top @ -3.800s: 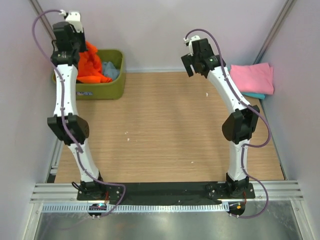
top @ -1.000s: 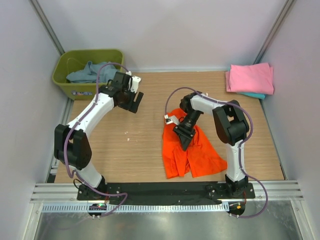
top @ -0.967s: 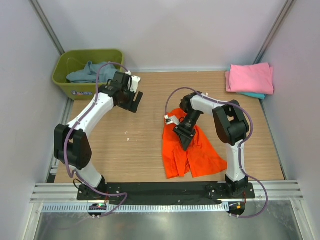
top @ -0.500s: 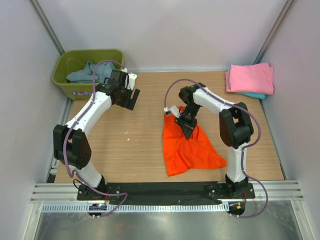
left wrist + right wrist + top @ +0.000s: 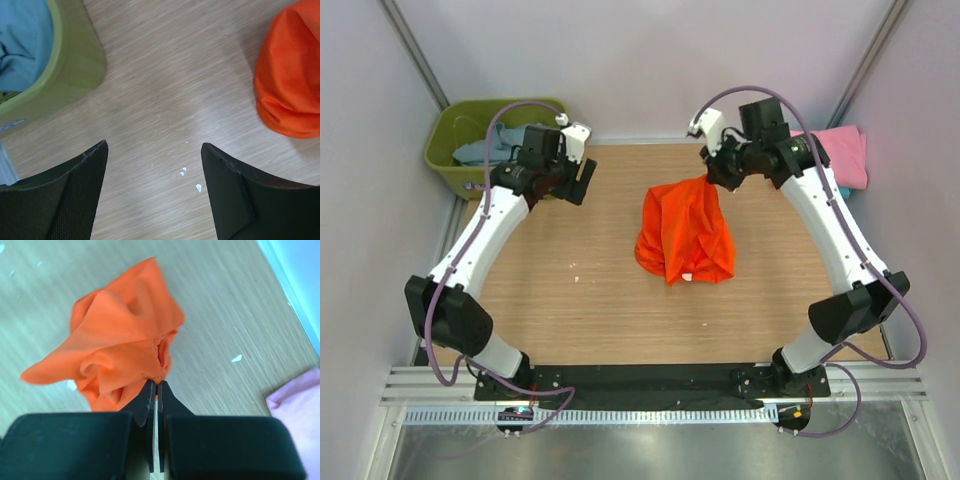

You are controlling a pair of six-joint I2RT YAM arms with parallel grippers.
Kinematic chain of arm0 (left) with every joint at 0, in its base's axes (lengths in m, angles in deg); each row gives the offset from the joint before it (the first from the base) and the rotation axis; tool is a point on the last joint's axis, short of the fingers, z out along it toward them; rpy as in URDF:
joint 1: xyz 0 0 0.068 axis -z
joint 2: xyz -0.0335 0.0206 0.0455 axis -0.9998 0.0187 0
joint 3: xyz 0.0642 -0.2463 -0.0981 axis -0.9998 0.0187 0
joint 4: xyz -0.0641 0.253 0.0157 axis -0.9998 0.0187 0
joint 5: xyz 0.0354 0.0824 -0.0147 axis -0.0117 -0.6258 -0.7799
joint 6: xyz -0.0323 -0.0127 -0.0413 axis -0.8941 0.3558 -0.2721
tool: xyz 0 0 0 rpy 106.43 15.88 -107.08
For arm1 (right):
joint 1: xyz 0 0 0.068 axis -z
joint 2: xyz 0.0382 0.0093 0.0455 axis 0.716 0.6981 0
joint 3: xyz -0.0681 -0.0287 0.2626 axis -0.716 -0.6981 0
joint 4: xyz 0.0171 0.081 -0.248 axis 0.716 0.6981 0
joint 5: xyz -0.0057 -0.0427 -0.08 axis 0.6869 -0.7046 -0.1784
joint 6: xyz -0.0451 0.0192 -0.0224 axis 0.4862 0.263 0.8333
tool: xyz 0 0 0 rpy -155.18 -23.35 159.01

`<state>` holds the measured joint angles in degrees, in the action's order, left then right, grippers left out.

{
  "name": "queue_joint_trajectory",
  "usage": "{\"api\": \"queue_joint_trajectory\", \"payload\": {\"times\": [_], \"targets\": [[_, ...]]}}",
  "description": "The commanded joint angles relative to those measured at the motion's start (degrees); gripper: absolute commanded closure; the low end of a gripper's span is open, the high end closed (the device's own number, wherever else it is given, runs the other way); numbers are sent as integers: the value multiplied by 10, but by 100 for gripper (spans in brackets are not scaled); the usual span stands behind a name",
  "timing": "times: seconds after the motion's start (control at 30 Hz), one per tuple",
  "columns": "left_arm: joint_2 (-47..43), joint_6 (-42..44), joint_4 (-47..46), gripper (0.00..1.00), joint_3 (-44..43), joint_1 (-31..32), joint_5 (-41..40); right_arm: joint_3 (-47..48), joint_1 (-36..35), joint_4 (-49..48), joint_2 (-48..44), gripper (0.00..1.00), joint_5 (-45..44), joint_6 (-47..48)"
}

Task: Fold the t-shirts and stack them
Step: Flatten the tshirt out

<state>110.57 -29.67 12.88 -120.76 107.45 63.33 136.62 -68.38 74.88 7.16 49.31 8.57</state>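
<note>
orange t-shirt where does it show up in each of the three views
Top external: orange t-shirt in the middle, bunched, its top pinched by the right end effector.
Left wrist: orange t-shirt at the upper right edge, cut off.
Right wrist: orange t-shirt centre left, gathered into the shut right end effector.
Shared landmark: the wooden table top, seen around it in all three.

Orange t-shirt point(image 5: 685, 235): soft matt cloth, creased. Table point(image 5: 590, 270): matt wood grain. Tub point(image 5: 75, 55): smooth plastic.
</note>
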Motion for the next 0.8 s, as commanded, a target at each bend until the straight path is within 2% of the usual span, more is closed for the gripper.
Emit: {"api": "queue_joint_trajectory", "payload": {"times": [0.0, 0.13, 0.2, 0.37, 0.5, 0.53, 0.57, 0.6, 0.63, 0.67, 0.77], "targets": [[-8, -6, -13, 25, -7, 1, 63, 16, 71, -95, 7, 99, 13, -96], [-11, -13, -10, 29, 14, 19, 160, 39, 100, -84, 33, 99, 21, -114], [-8, -12, -10, 29, 38, 54, 183, 43, 108, -91, 44, 99, 14, -115], [24, -25, -50, 26, 89, 129, 208, 67, 139, -108, 100, 99, 9, -152], [83, -36, -72, 24, 67, 185, 211, 94, 153, -93, 149, 99, -1, -160], [94, -46, -72, 23, 44, 189, 210, 94, 154, -90, 152, 92, -10, -157], [115, -53, -73, 23, 33, 191, 212, 85, 154, -94, 149, 80, -15, -155], [123, -63, -73, 23, 23, 192, 209, 82, 152, -95, 146, 63, -19, -153], [128, -67, -70, 23, 6, 192, 203, 82, 153, -94, 143, 34, -27, -150], [129, -66, -70, 23, 2, 190, 186, 79, 154, -89, 139, 26, -30, -132], [114, -63, -69, 22, 4, 178, 154, 52, 152, -73, 121, 22, -42, -77]]}}
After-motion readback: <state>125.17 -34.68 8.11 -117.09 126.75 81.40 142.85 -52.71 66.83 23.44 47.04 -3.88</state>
